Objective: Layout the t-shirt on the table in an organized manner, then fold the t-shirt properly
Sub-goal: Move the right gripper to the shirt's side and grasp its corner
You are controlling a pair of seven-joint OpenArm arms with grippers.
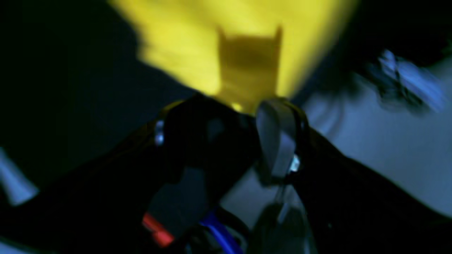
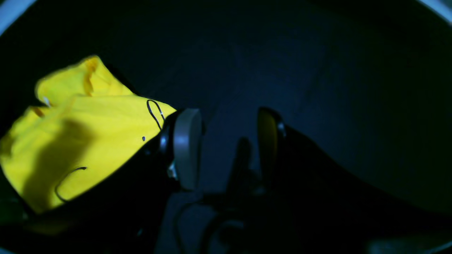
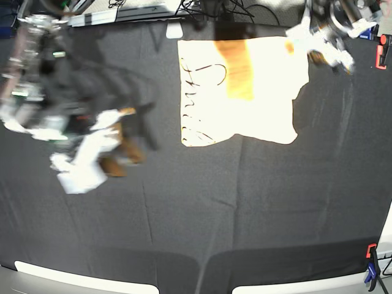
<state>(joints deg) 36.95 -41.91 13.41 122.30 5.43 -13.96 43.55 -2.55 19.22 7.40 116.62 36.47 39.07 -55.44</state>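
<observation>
You are viewing the t-shirt [image 3: 257, 92] lying spread at the far centre of the table [image 3: 245, 214]. The right gripper [image 2: 226, 148] is hovering with jaws parted, holding nothing, left of the shirt. The left gripper [image 1: 240, 141] is blurring at the far right; its jaws are part open.

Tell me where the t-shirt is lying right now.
In the base view the t-shirt lies folded on the table toward its far edge, right of centre, with the left gripper beside its far right corner.
</observation>
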